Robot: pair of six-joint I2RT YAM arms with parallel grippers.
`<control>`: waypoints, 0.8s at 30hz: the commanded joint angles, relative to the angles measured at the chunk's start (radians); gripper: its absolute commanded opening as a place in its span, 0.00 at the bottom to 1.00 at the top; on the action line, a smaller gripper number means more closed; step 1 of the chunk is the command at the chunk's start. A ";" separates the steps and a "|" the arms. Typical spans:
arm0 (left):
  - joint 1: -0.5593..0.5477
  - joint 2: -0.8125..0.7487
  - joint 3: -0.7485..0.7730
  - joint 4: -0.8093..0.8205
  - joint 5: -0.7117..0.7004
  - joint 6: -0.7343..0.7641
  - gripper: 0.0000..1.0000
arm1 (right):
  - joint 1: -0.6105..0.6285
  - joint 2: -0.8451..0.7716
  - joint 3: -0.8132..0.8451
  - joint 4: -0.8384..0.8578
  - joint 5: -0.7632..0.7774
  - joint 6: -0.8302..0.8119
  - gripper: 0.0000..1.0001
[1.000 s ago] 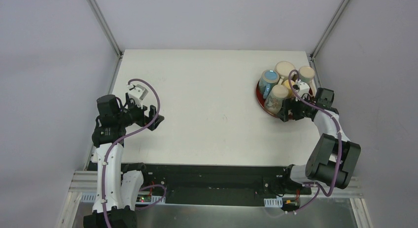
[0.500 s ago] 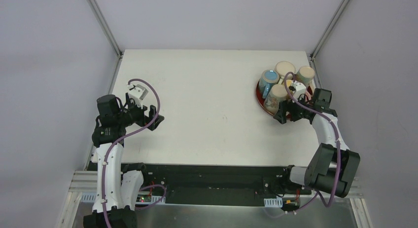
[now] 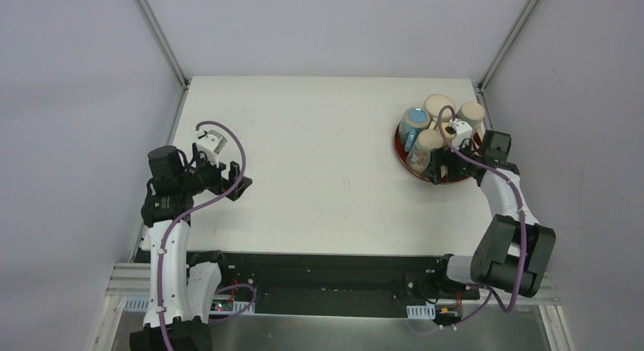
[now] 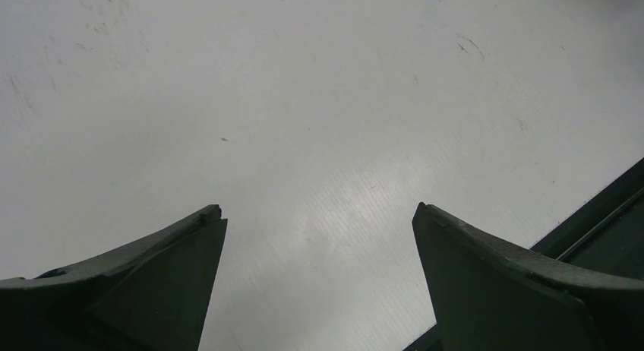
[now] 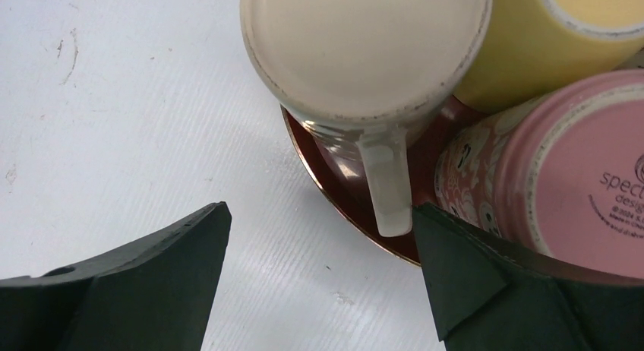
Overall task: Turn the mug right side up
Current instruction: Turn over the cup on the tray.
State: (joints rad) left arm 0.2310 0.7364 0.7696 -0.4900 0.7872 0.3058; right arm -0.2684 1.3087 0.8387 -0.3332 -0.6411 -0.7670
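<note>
A red tray (image 3: pixel 402 155) at the table's far right holds several mugs. The nearest is an upside-down mug (image 5: pixel 364 47) with a cream base, seen from above as (image 3: pixel 427 143). Its pale handle (image 5: pixel 387 188) points toward my right gripper (image 5: pixel 319 222). That gripper (image 3: pixel 436 169) stands open at the tray's front edge, low over the table. Its right finger (image 5: pixel 486 290) is just beside the handle tip, and nothing is between the fingers. My left gripper (image 3: pixel 236 181) hovers open and empty over bare table at the left, also seen as (image 4: pixel 319 214).
A pink upside-down mug (image 5: pixel 577 169) and a yellow mug (image 5: pixel 547 39) crowd the tray (image 5: pixel 342 191) behind and right of the handle. A blue-based mug (image 3: pixel 415 121) and two cream ones (image 3: pixel 439 105) (image 3: pixel 472 114) stand farther back. Metal frame posts rise at the table's far corners.
My right gripper has barely moved and is still beside the front mug at the tray's edge. The left arm has not moved.
</note>
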 commanded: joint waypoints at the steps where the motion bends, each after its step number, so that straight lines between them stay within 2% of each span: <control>1: 0.013 -0.009 -0.007 0.031 0.048 0.014 1.00 | 0.028 0.030 0.054 0.034 -0.010 -0.010 0.99; 10: 0.018 -0.008 -0.010 0.031 0.055 0.020 1.00 | 0.072 0.056 0.053 0.047 0.038 -0.038 0.99; 17: 0.021 -0.006 -0.013 0.031 0.063 0.023 1.00 | 0.083 0.040 0.061 -0.009 0.042 -0.069 0.85; 24: 0.022 -0.008 -0.013 0.031 0.065 0.025 1.00 | 0.105 0.086 0.113 -0.017 0.140 -0.048 0.75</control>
State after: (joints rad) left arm 0.2386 0.7368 0.7696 -0.4896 0.8101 0.3069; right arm -0.1802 1.3689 0.8745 -0.3309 -0.5354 -0.8051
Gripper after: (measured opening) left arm 0.995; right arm 0.780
